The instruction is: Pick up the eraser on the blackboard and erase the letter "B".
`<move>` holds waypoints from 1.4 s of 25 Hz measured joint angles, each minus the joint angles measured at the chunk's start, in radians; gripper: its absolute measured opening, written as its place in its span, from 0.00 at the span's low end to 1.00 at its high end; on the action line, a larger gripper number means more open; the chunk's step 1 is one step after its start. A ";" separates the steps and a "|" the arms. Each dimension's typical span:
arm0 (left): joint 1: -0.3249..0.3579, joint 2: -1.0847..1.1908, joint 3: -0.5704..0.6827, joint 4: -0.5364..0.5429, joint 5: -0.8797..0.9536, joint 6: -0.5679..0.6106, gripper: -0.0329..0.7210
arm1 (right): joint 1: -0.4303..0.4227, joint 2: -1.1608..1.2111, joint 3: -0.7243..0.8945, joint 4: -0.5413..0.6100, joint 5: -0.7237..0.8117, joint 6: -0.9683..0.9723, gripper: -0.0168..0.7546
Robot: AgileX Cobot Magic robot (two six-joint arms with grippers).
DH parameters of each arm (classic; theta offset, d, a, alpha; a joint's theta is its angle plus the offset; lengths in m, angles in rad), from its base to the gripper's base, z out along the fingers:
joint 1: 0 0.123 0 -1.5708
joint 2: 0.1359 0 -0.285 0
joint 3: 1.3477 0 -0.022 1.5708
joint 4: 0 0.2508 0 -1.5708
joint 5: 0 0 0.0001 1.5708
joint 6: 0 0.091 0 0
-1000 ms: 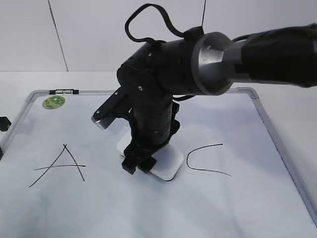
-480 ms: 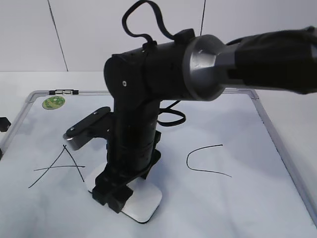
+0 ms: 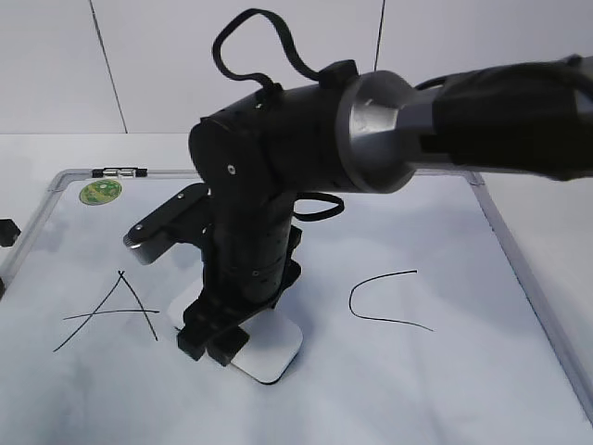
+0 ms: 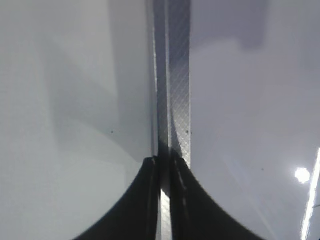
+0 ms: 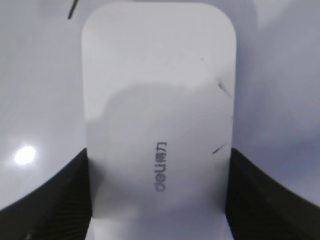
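Observation:
My right gripper [image 3: 215, 345] is shut on the white eraser [image 3: 273, 348] and holds it flat against the blackboard [image 3: 445, 389], between the letters "A" and "C". In the right wrist view the eraser [image 5: 160, 100] fills the middle of the frame, with grey lettering on top and the black fingers [image 5: 159, 165] pressed on both its sides. No letter "B" shows; the arm and eraser cover that part of the board. My left gripper [image 4: 165, 162] is shut apart from a thin slit, over the board's silver frame [image 4: 175, 100]. It shows at the far left edge of the exterior view [image 3: 7, 232].
The letter "A" [image 3: 116, 311] is left of the eraser and the letter "C" [image 3: 384, 298] right of it. A round green sticker [image 3: 100, 191] sits in the board's far left corner. The right arm's thick black body [image 3: 278, 167] hangs over the middle of the board.
The right gripper slid the eraser left and toward the front of the board, then back a little. The left gripper has not moved.

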 joint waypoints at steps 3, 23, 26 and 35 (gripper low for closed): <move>0.000 0.000 0.000 0.000 0.000 0.000 0.06 | -0.036 0.004 -0.002 0.000 -0.019 0.005 0.70; 0.000 0.000 0.000 0.000 0.000 0.000 0.06 | -0.235 0.068 -0.124 0.058 0.025 -0.060 0.70; 0.000 0.000 0.000 0.000 0.000 0.000 0.06 | -0.221 0.068 -0.126 0.149 0.060 -0.114 0.70; 0.000 0.000 0.000 0.000 0.000 0.000 0.06 | -0.108 0.068 -0.126 0.195 0.124 -0.130 0.70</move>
